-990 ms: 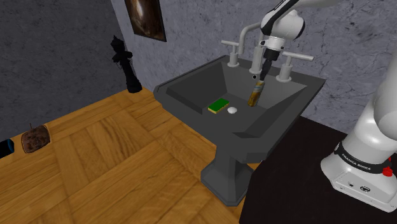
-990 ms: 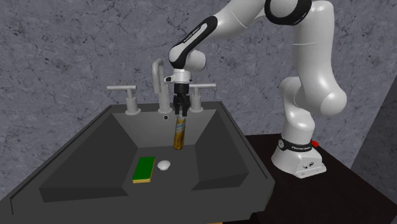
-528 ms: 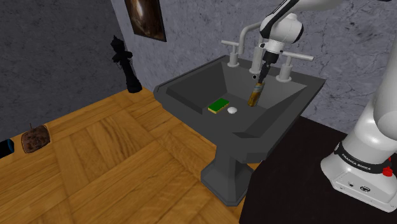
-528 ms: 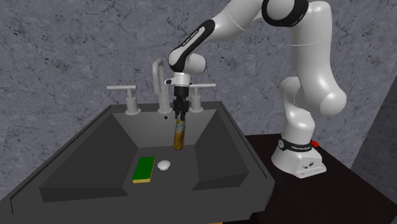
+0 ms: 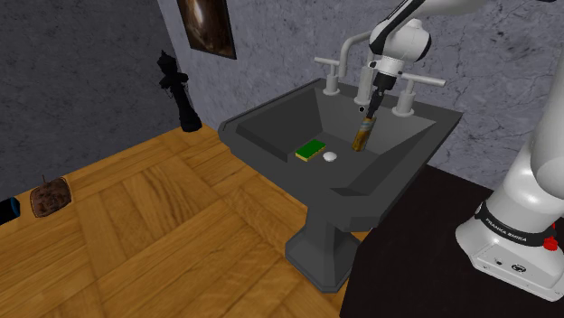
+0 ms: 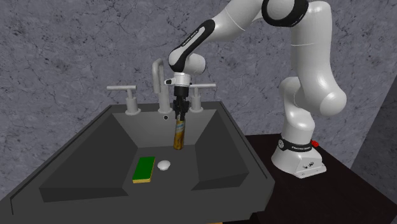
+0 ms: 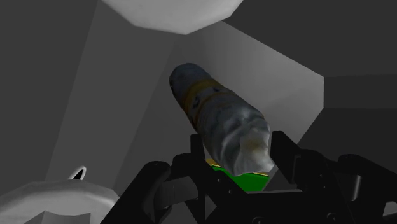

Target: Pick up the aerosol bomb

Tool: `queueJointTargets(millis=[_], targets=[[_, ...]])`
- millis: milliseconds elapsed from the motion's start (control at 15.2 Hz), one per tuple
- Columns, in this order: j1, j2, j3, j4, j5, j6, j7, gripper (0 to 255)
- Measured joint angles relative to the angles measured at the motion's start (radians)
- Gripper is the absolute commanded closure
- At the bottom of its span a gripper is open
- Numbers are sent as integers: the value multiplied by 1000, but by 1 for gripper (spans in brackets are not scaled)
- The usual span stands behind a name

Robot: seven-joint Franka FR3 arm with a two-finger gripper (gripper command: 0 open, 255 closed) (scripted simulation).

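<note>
In the sink (image 6: 83, 181), the fingers (image 7: 294, 162) clasp the aerosol can (image 6: 179, 135).

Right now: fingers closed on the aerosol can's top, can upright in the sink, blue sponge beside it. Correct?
Not quite: the sponge is green, not blue, per the second exterior view. The rest holds: fingers clasp the top of the aerosol can, which stands upright in the sink.

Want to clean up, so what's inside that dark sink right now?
Inside the sink: an upright aerosol can, its top clasped by the claw, a green sponge and a small white round object. The floor beneath each is covered.
</note>
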Motion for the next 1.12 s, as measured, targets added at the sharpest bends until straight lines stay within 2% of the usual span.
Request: queueJointTargets(millis=[330,1122], targets=[[7,-6,-7,8,-30,-25,33,255],[27,-108,-34,50,-134,-126,130,255]])
